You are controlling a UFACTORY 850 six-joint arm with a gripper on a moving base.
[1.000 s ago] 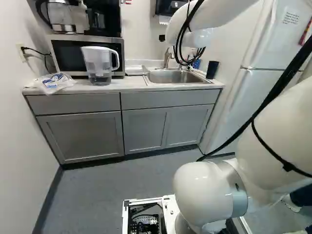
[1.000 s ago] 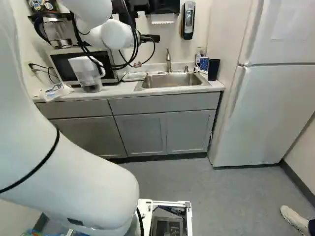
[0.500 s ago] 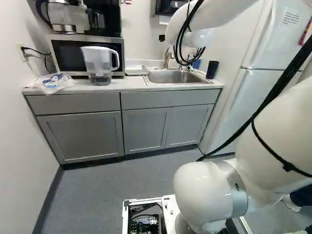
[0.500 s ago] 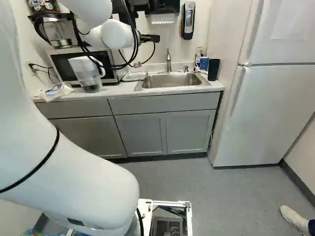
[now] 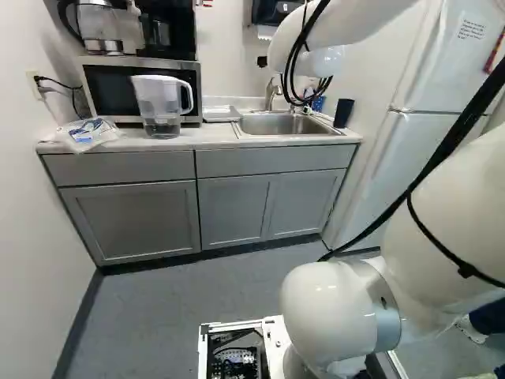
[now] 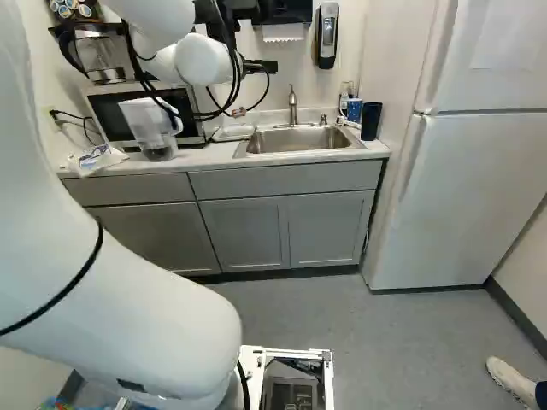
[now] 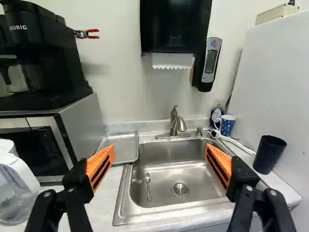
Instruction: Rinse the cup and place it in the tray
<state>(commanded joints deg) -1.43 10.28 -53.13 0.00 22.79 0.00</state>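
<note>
The pincer is gaping wide, gripping nothing, facing the sink at twelve o'clock; a dark cup is standing toward two, a tray lying toward eleven.

The sink lies open between tray, faucet and dark cup.

Left of the sink, the coffee maker bears a brand name in clear pale capitals. Too small to read: print on the bag, farther left; the soap dispenser, above right; the note on the fridge, farther right.
</note>
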